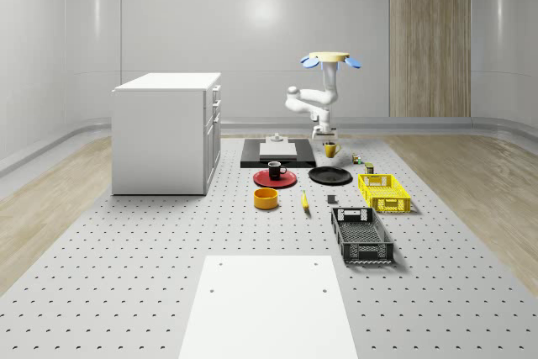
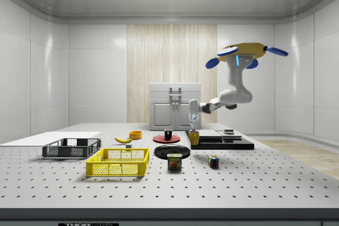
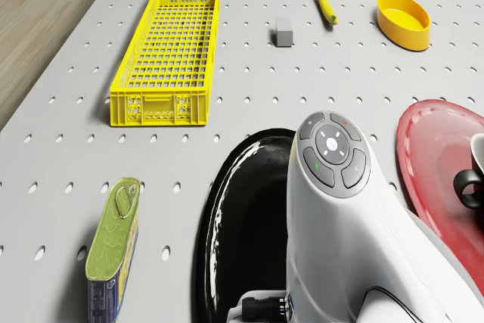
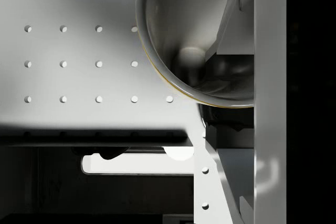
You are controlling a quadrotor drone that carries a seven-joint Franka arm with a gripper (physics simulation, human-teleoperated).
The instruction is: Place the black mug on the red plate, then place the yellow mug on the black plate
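a: what is in the containers?

b: the yellow crate (image 1: 384,192) and the black crate (image 1: 361,235) look empty. the orange bowl (image 1: 266,198) too, as far as i can see. the red plate (image 1: 275,178) carries the black mug (image 1: 276,170), upright, with its handle to the whole-scene view's right. the black plate (image 1: 329,176) has nothing on it.

a: and the yellow mug?

b: the yellow mug (image 2: 194,137) is upright beside the black tray (image 2: 222,142), just behind the black plate in the whole-scene view. in the wrist view its inside (image 4: 199,40) is pale and shiny, with a thin yellow rim.

a: where is the robot?

b: the drone (image 2: 244,54) hovers above the table (image 1: 126,258), over the tray side. the arm bends down, and the gripper (image 2: 194,129) is at the yellow mug's rim. one finger (image 4: 231,24) is inside the mug, so it seems pinched on the mug wall.

a: other things?

b: a banana (image 1: 304,200), a can (image 3: 113,251), a cube (image 2: 213,162) and a white cabinet (image 1: 166,132).
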